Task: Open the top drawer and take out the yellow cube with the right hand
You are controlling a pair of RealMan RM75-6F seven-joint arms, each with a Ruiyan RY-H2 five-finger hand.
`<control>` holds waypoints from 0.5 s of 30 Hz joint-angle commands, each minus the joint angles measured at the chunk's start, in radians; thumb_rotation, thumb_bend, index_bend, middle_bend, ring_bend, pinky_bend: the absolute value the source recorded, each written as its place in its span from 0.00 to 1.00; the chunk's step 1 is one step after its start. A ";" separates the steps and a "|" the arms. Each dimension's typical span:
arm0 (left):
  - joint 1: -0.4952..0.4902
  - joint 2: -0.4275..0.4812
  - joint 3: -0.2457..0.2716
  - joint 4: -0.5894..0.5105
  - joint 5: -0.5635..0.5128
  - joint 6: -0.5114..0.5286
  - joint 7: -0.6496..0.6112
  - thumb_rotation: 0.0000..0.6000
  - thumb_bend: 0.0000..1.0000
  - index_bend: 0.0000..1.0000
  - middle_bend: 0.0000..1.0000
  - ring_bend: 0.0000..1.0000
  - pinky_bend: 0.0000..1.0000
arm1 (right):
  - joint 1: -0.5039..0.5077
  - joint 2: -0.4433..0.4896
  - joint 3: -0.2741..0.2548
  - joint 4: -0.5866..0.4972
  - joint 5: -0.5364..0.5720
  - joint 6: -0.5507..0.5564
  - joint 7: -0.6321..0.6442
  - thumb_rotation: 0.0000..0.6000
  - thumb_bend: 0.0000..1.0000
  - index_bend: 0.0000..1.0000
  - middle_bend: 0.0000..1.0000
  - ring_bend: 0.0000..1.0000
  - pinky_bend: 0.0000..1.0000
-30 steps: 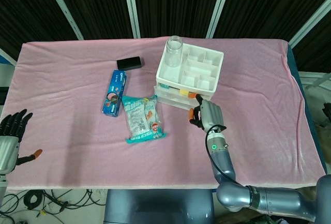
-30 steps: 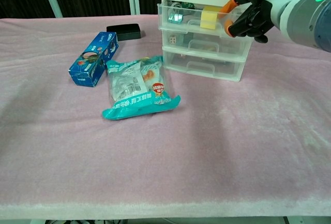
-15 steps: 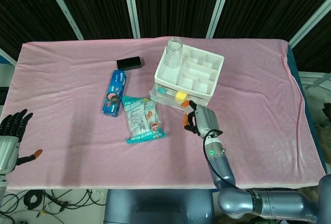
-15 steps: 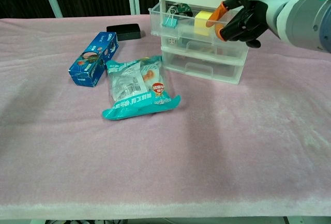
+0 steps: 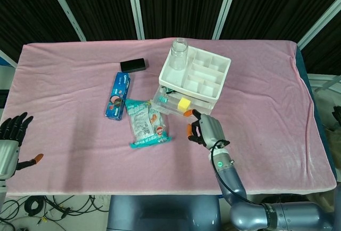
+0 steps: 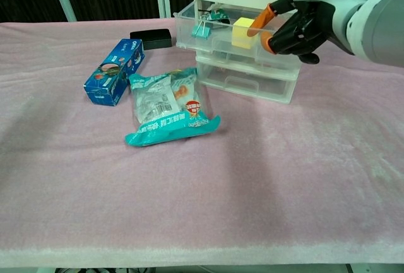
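Note:
The white drawer unit (image 5: 212, 100) stands at the table's middle back. Its clear top drawer (image 6: 216, 38) is slid out toward the front left. Inside it, near the right end, sits the yellow cube (image 5: 184, 103) (image 6: 243, 32), with green binder clips (image 6: 203, 28) to its left. My right hand (image 5: 205, 128) (image 6: 303, 21) holds the drawer's front right edge, one orange fingertip over the rim beside the cube and another clear of the front wall. Off the table's left front corner, my left hand (image 5: 10, 137) hangs with fingers spread, holding nothing.
A glass jar (image 5: 179, 47) stands in the white tray on top of the unit. A teal snack bag (image 5: 148, 121) lies just in front of the open drawer. A blue box (image 5: 118, 96) and a black case (image 5: 133, 65) lie further left.
My right hand has drawn the top drawer out toward the front left, uncovering the yellow cube and the clips. The left hand has stayed still.

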 commanded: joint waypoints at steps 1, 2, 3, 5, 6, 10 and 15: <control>0.000 0.000 -0.002 0.001 -0.001 0.000 -0.001 1.00 0.00 0.00 0.00 0.00 0.00 | -0.011 0.013 -0.012 -0.012 -0.013 -0.003 0.013 1.00 0.57 0.38 0.86 0.93 0.87; 0.000 0.000 -0.002 0.001 -0.002 0.000 -0.001 1.00 0.00 0.00 0.00 0.00 0.00 | -0.014 0.016 -0.016 -0.016 -0.018 -0.003 0.017 1.00 0.57 0.38 0.86 0.93 0.87; 0.000 0.000 -0.001 0.002 -0.002 0.000 -0.001 1.00 0.00 0.00 0.00 0.00 0.00 | -0.018 0.019 -0.019 -0.020 -0.023 -0.004 0.023 1.00 0.57 0.38 0.86 0.93 0.87; 0.000 0.000 -0.001 0.002 0.000 0.000 0.000 1.00 0.00 0.00 0.00 0.00 0.00 | -0.026 0.028 -0.028 -0.031 -0.035 -0.008 0.034 1.00 0.57 0.38 0.86 0.93 0.87; -0.001 0.000 -0.001 0.003 0.000 0.000 0.001 1.00 0.00 0.00 0.00 0.00 0.00 | -0.028 0.032 -0.032 -0.036 -0.040 -0.009 0.035 1.00 0.58 0.38 0.86 0.93 0.87; 0.000 -0.001 -0.001 0.002 -0.001 0.001 0.002 1.00 0.00 0.00 0.00 0.00 0.00 | -0.033 0.047 -0.048 -0.045 -0.059 -0.018 0.042 1.00 0.57 0.35 0.86 0.93 0.87; 0.001 0.000 -0.002 0.001 -0.002 0.002 0.001 1.00 0.00 0.00 0.00 0.00 0.00 | -0.036 0.059 -0.045 -0.047 -0.074 -0.024 0.060 1.00 0.48 0.25 0.86 0.93 0.87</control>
